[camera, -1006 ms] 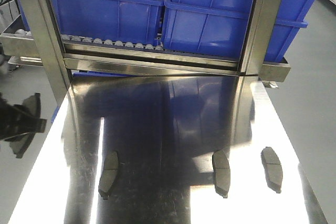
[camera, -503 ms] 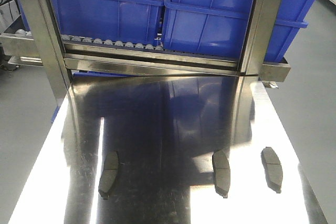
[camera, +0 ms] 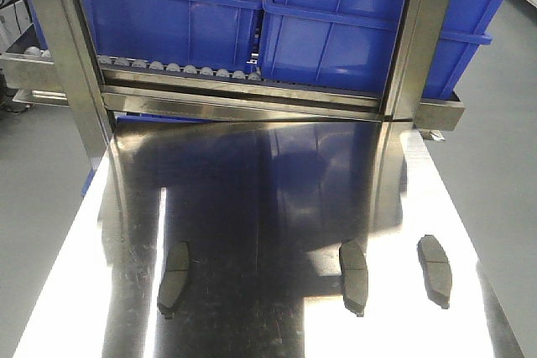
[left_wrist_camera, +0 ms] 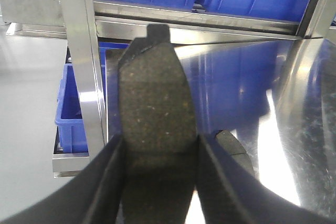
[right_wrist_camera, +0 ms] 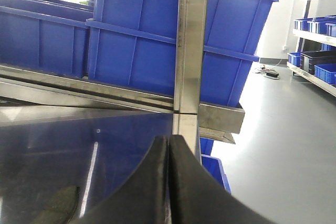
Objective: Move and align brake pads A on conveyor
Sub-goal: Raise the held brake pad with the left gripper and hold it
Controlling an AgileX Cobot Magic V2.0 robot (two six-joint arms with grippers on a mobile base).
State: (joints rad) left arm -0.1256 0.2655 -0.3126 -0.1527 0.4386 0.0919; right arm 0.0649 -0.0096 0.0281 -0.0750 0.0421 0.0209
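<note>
Three brake pads [camera: 353,277] on tabletop [camera: 252,190]; fourth pad [left_wrist_camera: 155,93], base hidden, clamped in left gripper [left_wrist_camera: 160,140]; right gripper [right_wrist_camera: 168,141] closed.

floor [camera: 503,165] grey | steel tabletop [camera: 252,199] mirror-bright | blue bins [camera: 336,39] on rack [camera: 243,100]

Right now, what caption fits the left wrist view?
Left claw holding one brake pad, with the steel tabletop behind.
</note>
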